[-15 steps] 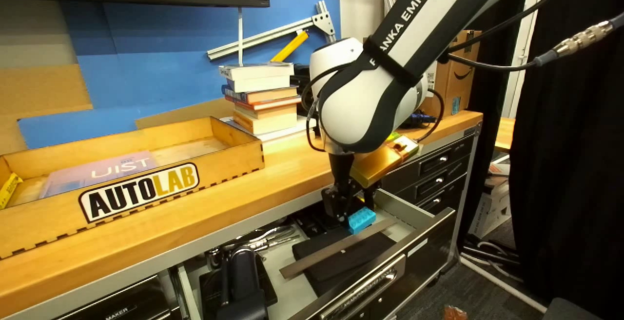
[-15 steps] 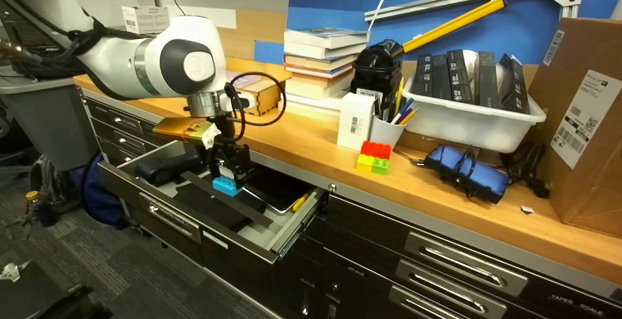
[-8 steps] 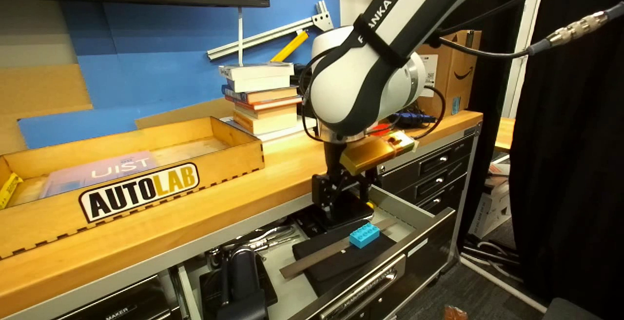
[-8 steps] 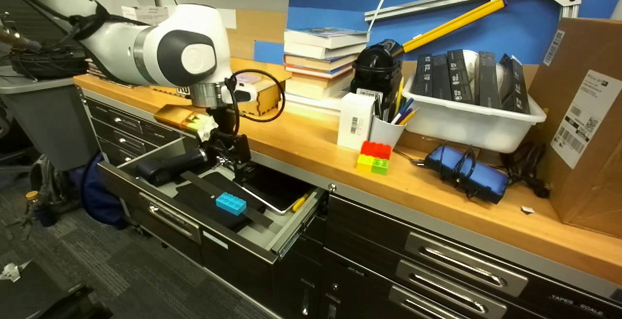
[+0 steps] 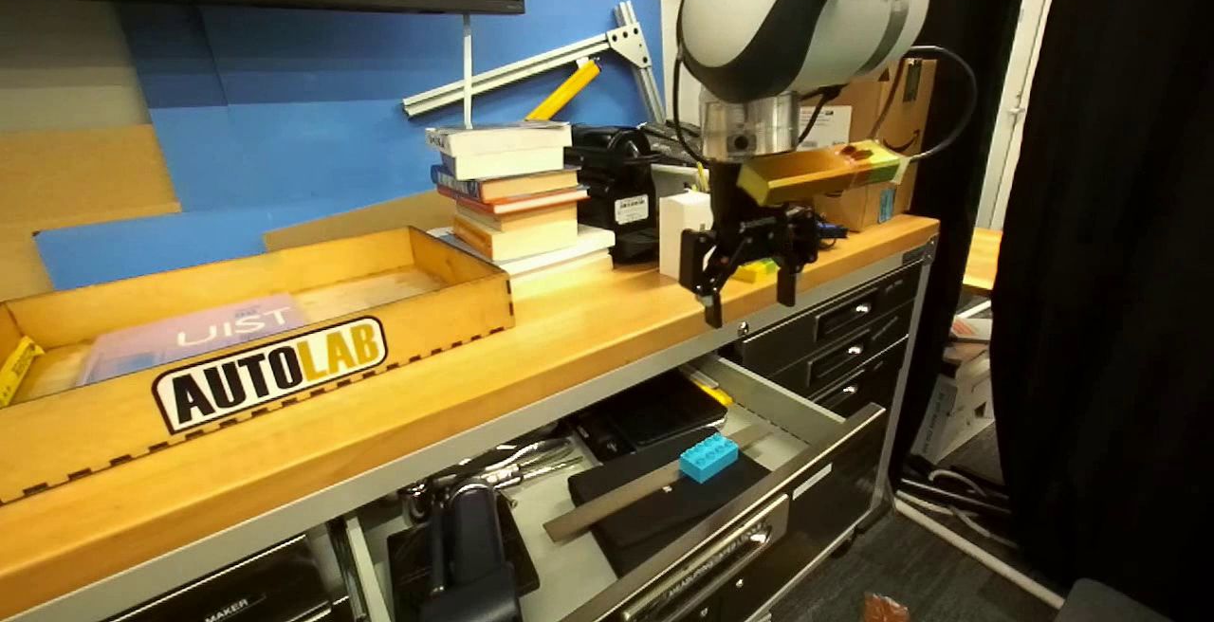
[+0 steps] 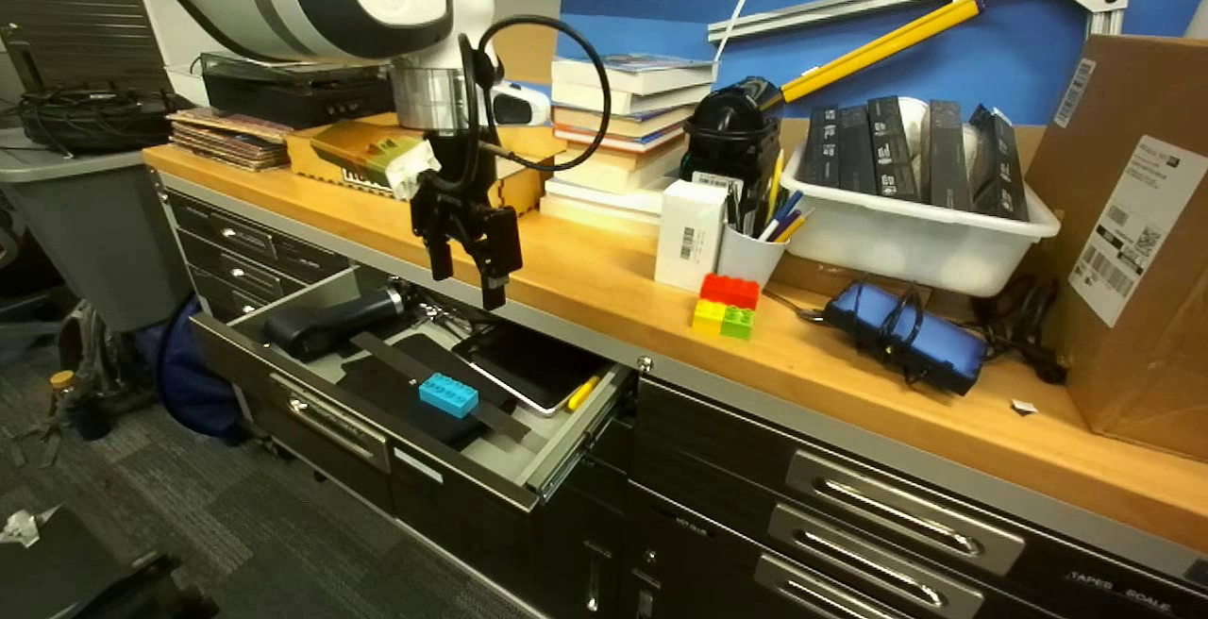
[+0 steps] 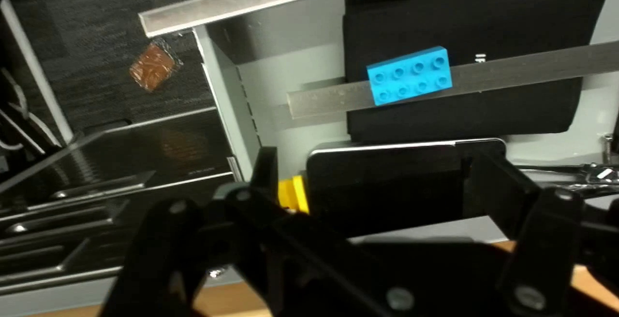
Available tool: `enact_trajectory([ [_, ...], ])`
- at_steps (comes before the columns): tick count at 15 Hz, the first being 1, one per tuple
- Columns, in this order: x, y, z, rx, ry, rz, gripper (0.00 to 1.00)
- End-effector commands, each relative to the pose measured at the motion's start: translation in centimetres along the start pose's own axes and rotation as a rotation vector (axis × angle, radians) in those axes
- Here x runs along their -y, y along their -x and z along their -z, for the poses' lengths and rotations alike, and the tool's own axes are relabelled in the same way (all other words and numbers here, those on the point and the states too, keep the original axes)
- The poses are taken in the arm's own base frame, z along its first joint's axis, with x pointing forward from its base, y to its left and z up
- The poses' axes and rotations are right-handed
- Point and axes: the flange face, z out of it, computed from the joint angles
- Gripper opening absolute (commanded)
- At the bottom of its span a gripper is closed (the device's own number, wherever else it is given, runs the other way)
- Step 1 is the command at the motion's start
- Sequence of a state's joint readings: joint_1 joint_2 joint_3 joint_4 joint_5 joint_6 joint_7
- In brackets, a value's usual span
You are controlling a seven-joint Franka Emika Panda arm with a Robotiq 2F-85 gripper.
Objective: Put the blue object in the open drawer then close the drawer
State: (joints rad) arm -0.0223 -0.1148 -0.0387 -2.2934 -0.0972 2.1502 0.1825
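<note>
The blue object, a small cyan block (image 5: 708, 458), lies in the open drawer, studs up, on a metal ruler over a black flat case. It also shows in an exterior view (image 6: 448, 395) and in the wrist view (image 7: 410, 76). The drawer (image 6: 462, 496) is pulled out, with a black front and pale grey inside; its side wall shows in the wrist view (image 7: 225, 94). My gripper (image 5: 749, 304) is open and empty, well above the drawer near the counter edge. Its fingers stand apart in an exterior view (image 6: 467, 284) and in the wrist view (image 7: 375, 172).
The drawer also holds a dark tool (image 6: 330, 322), a black tablet (image 6: 533, 364) and a yellow item (image 6: 583, 393). On the counter are a wooden tray (image 5: 455, 319), a book stack (image 5: 512, 191), a white box (image 6: 687, 234) and red, yellow and green bricks (image 6: 727, 306).
The gripper was at the blue block in the drawer, let go of it, and has risen and moved away above the counter edge. The block now lies in the drawer. The drawer stays open.
</note>
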Motion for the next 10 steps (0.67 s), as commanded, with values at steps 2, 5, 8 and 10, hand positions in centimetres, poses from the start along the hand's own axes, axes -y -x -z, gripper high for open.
enact_trajectory([
  [2,-3.6,3.4,-2.0,0.168,-0.036,-0.041,1.00],
  [5,-5.2,4.9,-4.7,0.273,-0.059,-0.029,1.00],
  [8,-6.5,5.7,-7.2,0.348,-0.048,-0.014,1.00],
  [10,-7.4,5.6,-8.5,0.313,-0.010,-0.048,1.00],
])
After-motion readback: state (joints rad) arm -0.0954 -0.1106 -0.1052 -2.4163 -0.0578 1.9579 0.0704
